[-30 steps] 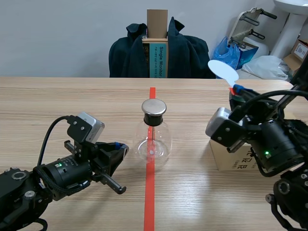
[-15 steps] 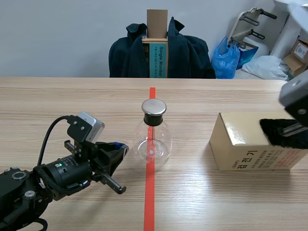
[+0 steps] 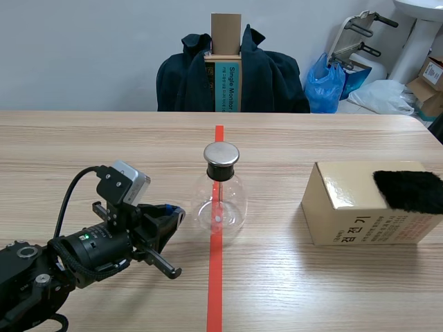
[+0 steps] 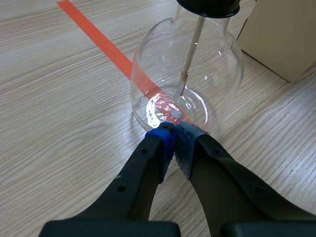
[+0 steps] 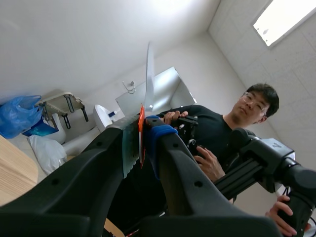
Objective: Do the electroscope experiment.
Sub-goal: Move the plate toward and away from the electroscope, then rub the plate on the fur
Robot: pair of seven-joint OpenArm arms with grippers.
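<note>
On red tape (image 3: 214, 290), clear metal-topped flask (image 3: 232, 200)

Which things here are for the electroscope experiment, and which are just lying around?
For the job: glass electroscope flask; white paddle shut in the right gripper; likely the black fur pad on the gold box.
Lying about: dark coat, blue bag and upright cardboard box at the back.

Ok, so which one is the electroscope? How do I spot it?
Find the wooden table and follow the red tape line down its middle. The electroscope stands on that line. It is the only see-through thing: a round glass bottle with a shiny metal cap, unlike the gold box beside it.
</note>
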